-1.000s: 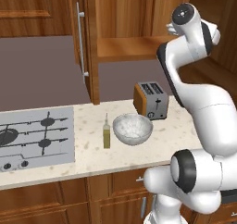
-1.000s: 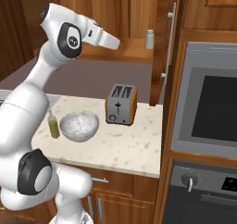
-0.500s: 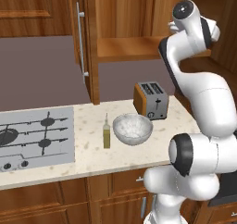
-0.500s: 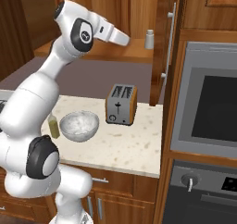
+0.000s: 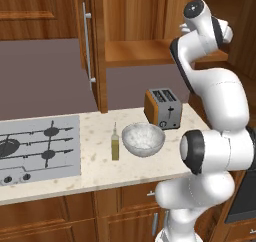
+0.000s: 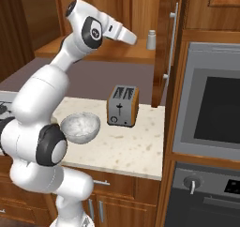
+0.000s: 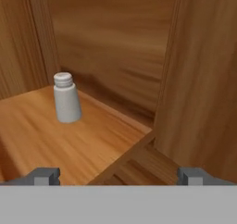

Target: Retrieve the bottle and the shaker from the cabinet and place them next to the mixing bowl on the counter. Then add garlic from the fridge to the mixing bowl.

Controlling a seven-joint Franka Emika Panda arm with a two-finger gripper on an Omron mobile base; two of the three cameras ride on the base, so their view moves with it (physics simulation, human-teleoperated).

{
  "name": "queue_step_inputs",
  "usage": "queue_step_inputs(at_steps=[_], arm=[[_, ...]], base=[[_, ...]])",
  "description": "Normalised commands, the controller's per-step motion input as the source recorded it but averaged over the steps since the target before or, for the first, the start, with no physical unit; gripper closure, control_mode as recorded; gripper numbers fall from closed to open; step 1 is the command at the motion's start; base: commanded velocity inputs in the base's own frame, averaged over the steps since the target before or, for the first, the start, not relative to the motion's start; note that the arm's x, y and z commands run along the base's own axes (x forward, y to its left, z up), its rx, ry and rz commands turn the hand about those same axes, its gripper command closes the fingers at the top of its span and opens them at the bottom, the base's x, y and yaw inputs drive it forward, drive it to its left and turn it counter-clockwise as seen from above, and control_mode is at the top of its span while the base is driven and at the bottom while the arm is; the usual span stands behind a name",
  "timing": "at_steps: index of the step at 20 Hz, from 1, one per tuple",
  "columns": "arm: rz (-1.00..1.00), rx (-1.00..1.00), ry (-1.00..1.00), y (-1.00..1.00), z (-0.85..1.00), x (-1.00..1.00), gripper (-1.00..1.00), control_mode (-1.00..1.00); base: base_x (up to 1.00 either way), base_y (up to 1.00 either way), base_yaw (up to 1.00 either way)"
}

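The pale grey shaker [image 7: 66, 98] stands upright on the plank shelf of the open cabinet [image 7: 92, 144], ahead of my gripper [image 7: 119, 177] and to its left. The gripper is open, well short of the shaker, with nothing between its fingertips [image 7: 44, 176]. In the right base view my raised arm [image 6: 101, 29] points at the shaker [image 6: 151, 39] from the left, level with the shelf. Down on the counter [image 5: 95, 171] the slim bottle [image 5: 115, 145] of yellow-green oil stands just left of the mixing bowl [image 5: 143, 139].
An orange-sided toaster [image 5: 163, 107] sits behind the bowl. The grey hob [image 5: 37, 148] fills the counter's left end. The cabinet's upright side panel [image 7: 203, 79] rises close on the gripper's right. A built-in oven [image 6: 206, 109] stands right of the counter. The open cabinet door has a bar handle [image 5: 87, 46].
The arm has straightened upward and carried the hand higher and closer to the cabinet shelf. The jaws have stayed open. Bottle, bowl and shaker have not moved.
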Motion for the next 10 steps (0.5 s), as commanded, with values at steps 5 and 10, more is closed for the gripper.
queue_step_inputs(at_steps=[5,10], arm=[[0.00,0.00,0.01,-0.13,-0.18,0.33,-1.00,-1.00],[0.00,0.00,0.00,-0.13,-0.18,0.34,-1.00,-1.00]], base=[[0.00,0.00,0.00],[0.00,0.00,0.00]])
